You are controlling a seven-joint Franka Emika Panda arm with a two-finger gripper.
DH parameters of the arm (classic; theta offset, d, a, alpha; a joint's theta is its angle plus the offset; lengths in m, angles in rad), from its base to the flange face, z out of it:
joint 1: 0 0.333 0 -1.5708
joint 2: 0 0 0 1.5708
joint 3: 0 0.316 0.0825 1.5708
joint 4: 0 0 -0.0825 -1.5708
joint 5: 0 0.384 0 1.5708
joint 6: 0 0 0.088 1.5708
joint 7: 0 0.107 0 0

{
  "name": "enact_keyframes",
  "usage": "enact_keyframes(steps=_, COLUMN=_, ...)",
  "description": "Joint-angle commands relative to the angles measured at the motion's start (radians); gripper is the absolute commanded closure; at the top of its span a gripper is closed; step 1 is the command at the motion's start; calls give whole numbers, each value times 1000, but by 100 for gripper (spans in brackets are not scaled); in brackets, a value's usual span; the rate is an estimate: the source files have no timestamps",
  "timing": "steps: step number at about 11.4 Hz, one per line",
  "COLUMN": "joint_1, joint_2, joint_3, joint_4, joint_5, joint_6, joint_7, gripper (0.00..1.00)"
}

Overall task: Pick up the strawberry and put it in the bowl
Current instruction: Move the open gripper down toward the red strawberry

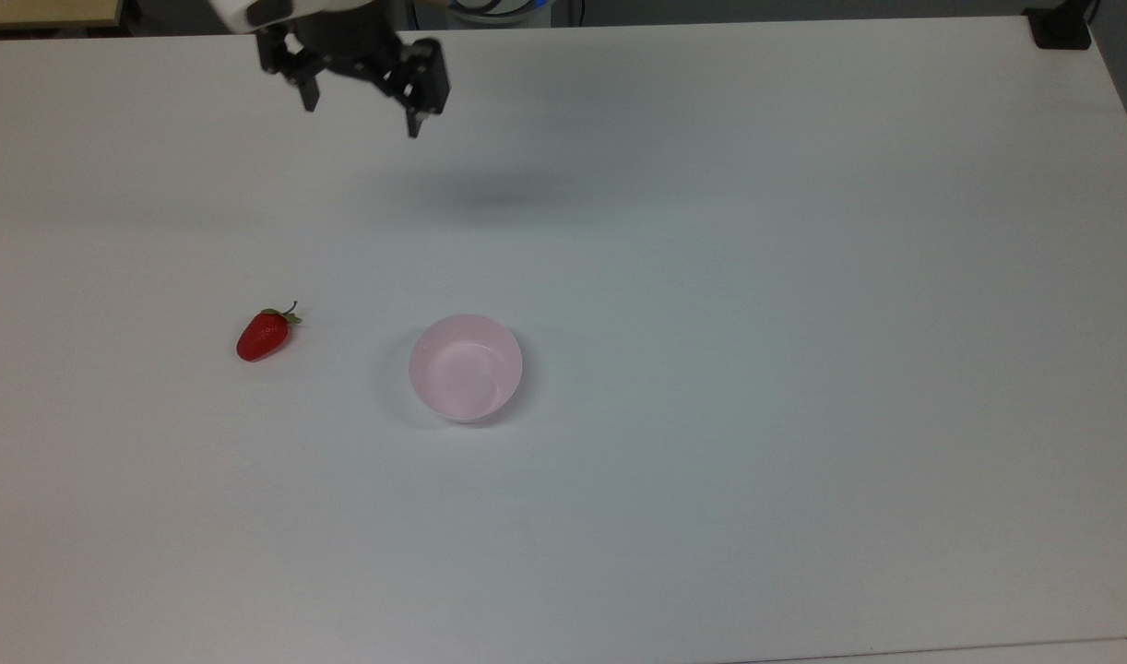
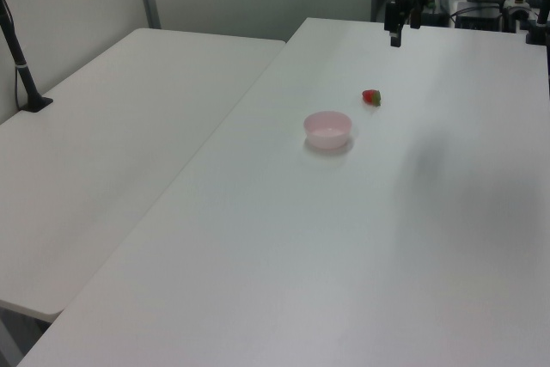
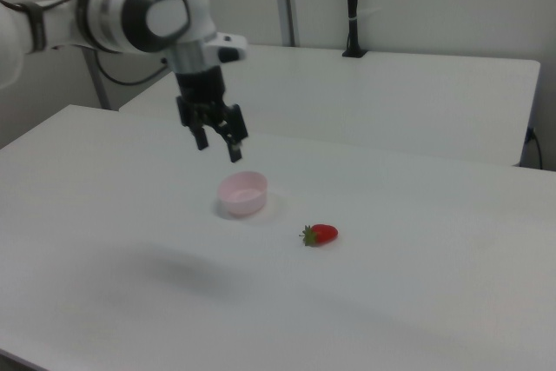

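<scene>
Beside the unmarked bowl (image 1: 466, 367) lies the strawberry (image 1: 264, 335).

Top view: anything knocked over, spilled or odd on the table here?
Nothing stands out. The strawberry lies on its side on the table, apart from the upright, empty bowl. The gripper hangs open above the table, holding nothing.

You've got the strawberry (image 1: 266, 334) lying on the table (image 1: 803, 277), left of the bowl (image 1: 466, 367) in the top view, near but apart. Bowl looks empty, prob. Gripper (image 1: 361, 118) hangs above the table's far side, well apart from both, fingers spread.
</scene>
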Motion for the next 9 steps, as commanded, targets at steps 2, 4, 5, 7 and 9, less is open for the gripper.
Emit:
enact_keyframes(steps=2, joint_1=-79, joint_2=206, joint_3=-4, joint_4=40, joint_5=32, joint_6=269, joint_7=209, gripper=0)
enact_keyframes(steps=4, joint_1=-106, joint_2=286, joint_3=-12, joint_4=41, joint_5=27, joint_6=358, joint_7=280, gripper=3)
enact_keyframes(steps=5, joint_1=-111, joint_2=316, joint_3=-16, joint_4=43, joint_5=29, joint_6=383, joint_7=306, gripper=6)
enact_keyframes(steps=7, joint_1=-117, joint_2=359, joint_3=-21, joint_4=43, joint_5=23, joint_6=467, joint_7=372, gripper=10)
enact_keyframes(steps=9, joint_1=-119, joint_2=402, joint_3=-33, joint_4=43, joint_5=15, joint_6=516, joint_7=404, gripper=17)
